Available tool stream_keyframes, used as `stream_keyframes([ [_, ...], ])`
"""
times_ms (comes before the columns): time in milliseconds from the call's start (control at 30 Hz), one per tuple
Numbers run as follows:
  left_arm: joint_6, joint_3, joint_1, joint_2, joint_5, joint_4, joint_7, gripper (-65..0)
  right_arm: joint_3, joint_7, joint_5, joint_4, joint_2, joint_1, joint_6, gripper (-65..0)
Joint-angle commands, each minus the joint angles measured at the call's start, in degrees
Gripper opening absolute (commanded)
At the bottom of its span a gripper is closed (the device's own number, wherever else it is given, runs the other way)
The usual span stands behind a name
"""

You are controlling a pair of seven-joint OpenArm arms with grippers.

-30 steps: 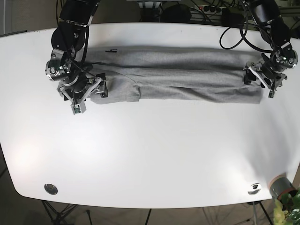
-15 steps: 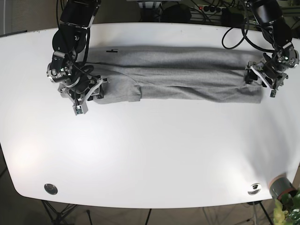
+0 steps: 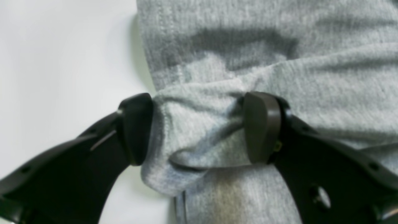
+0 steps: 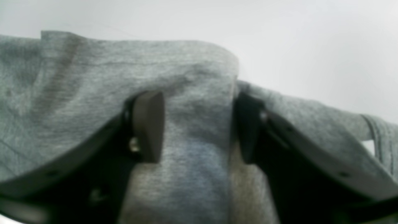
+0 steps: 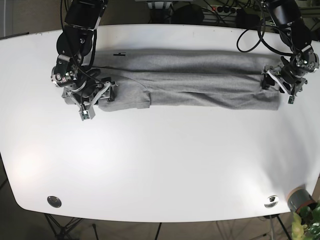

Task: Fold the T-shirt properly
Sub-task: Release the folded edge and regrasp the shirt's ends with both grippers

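The grey T-shirt point(image 5: 200, 80) lies folded into a long strip across the far half of the white table point(image 5: 160, 165). At its right end in the base view, my left gripper point(image 5: 279, 85) stands part open over the strip. In the left wrist view that gripper point(image 3: 199, 127) has a bunched fold of T-shirt point(image 3: 279, 46) filling the gap between its dark pads point(image 3: 261, 127). My right gripper point(image 5: 101, 95) sits on the strip's left end. In the right wrist view its fingers point(image 4: 149, 124) are closing on a thick fold of T-shirt point(image 4: 77, 68) between them, gripper point(image 4: 199, 124) still part open.
Cables and a power strip point(image 5: 225, 9) run behind the table's far edge. Two round metal fittings point(image 5: 54, 201) point(image 5: 271, 201) sit near the front corners. A grey pot with a plant point(image 5: 300, 199) stands just off the front right corner.
My right gripper has shifted slightly up and right onto the shirt's left end, and its fingers have closed in. My left gripper has stayed almost still at the right end.
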Motion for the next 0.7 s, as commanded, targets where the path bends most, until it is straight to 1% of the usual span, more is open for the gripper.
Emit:
stream_keyframes([
  [0, -0.03, -0.32, -0.35, -1.05, -0.2, 0.81, -0.42, -22.4, 0.08, 0.95, 0.75, 0.91, 0.16, 0.93, 0.46, -42.0],
  [33, -0.03, -0.32, -0.35, -1.05, -0.2, 0.81, -0.42, -22.4, 0.08, 0.95, 0.75, 0.91, -0.45, 1.02, 0.46, -47.9],
  [67, -0.03, -0.32, -0.35, -1.05, -0.2, 0.81, -0.42, -22.4, 0.08, 0.95, 0.75, 0.91, -0.71, 1.02, 0.46, -51.8],
  [167, -0.03, -0.32, -0.44, -1.05, -0.2, 0.81, -0.42, -22.4, 0.08, 0.78, 0.75, 1.26, -1.15, 1.02, 0.46, -61.8],
  [200, -0.03, -0.32, -0.44, -1.05, -0.2, 0.81, -0.5, -22.4, 0.08, 0.78, 0.75, 1.26, -1.15, 0.93, 0.46, -63.1],
  [333, -0.03, -0.32, -0.44, -1.05, -0.2, 0.73, -0.5, -22.4, 0.43, 0.69, 0.75, 3.72, -1.24, -0.39, 0.46, -62.8],
  [667, -0.03, -0.41, -0.44, -1.13, -0.2, 0.73, -0.5, -22.4, 0.52, 0.6, 0.66, 18.05, -1.24, -8.56, -0.06, -62.8],
])
